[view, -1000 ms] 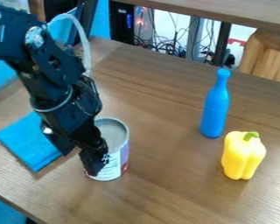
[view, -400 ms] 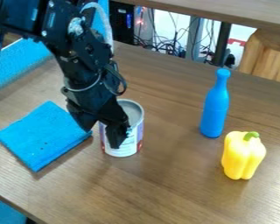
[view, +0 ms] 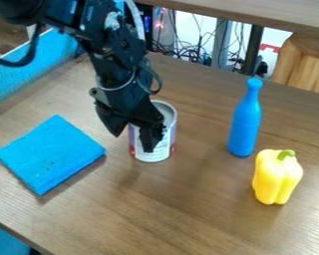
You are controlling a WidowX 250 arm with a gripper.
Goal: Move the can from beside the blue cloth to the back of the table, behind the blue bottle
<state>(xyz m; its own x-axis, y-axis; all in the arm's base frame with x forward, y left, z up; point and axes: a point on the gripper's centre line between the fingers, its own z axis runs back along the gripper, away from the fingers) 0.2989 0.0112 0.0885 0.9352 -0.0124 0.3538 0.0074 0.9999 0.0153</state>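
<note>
The black gripper (view: 133, 141) is low over the table, left of centre, with its fingers apart. One finger stands against the near side of an upright can (view: 163, 149) with a white and purplish label; the other is to the can's left. Part of the can's front is hidden behind the gripper. Nothing is visibly pinched between the fingers. A folded blue cloth (view: 50, 153) lies to the left of the can. Over on the right stand a blue bottle (view: 245, 122) and, nearer the camera, a yellow bell pepper (view: 276, 178) with a green stem.
The wooden table (view: 182, 214) has its front edge at the lower left. A blue strip (view: 29, 74) runs along the upper left beyond the table. Cables (view: 189, 52) and a wooden piece of furniture (view: 305, 64) are behind the far edge.
The gripper and the can have moved together toward the far side and to the right, the can staying upright. More of the blue cloth is uncovered. Bottle and pepper have not moved.
</note>
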